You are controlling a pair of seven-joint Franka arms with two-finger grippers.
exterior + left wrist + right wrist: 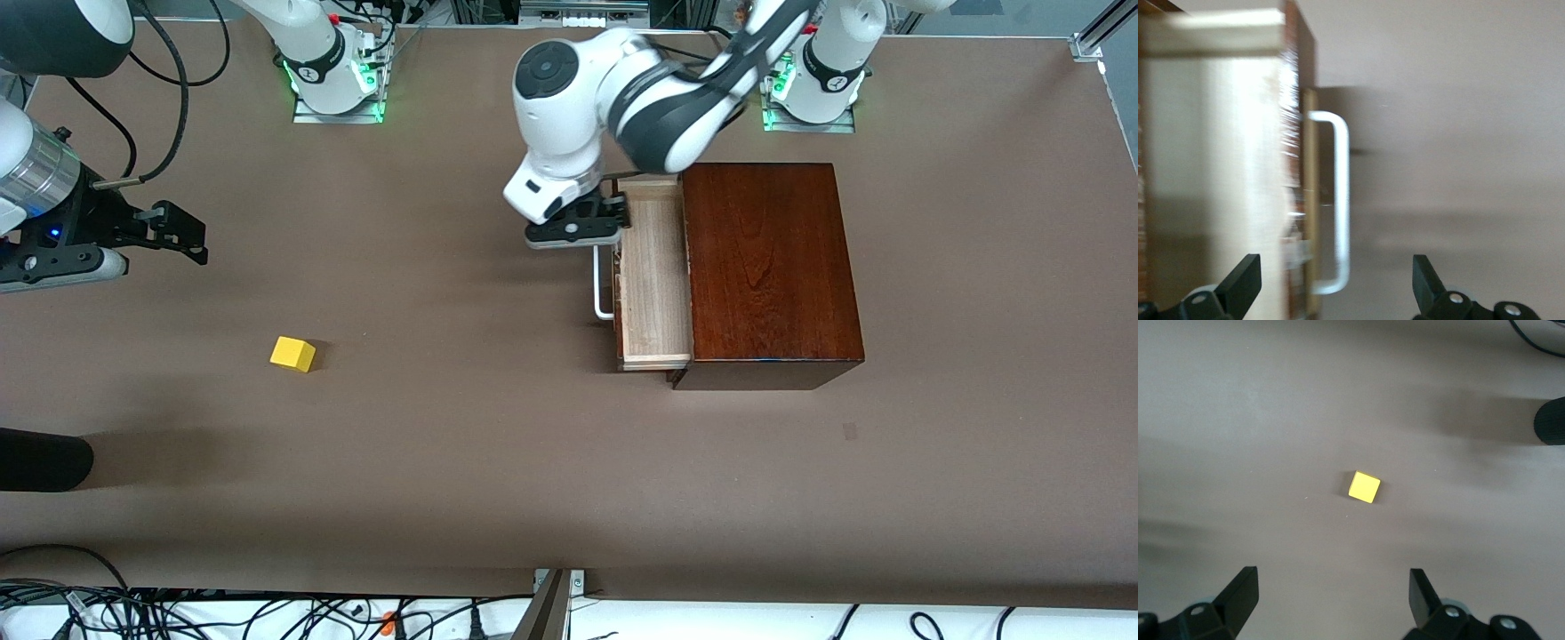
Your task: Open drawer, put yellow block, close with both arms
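The drawer (653, 276) stands part-way out of the mahogany box (769, 267), its pale tray bare and its white loop handle (603, 289) facing the right arm's end of the table. My left gripper (576, 233) hangs over the handle's end farther from the front camera. In the left wrist view it is open (1335, 283), with the handle (1340, 200) and the drawer front between the wide-apart fingers (1241, 283), which grip nothing. The yellow block (292, 353) lies on the table mat. My right gripper (196, 238) hovers open above the mat near the block (1364, 487), holding nothing.
A black rounded object (44, 460) juts in at the right arm's end of the table, nearer the front camera than the block. Loose cables (267, 613) run along the table's front edge. Bare brown mat (462, 373) lies between the block and the drawer.
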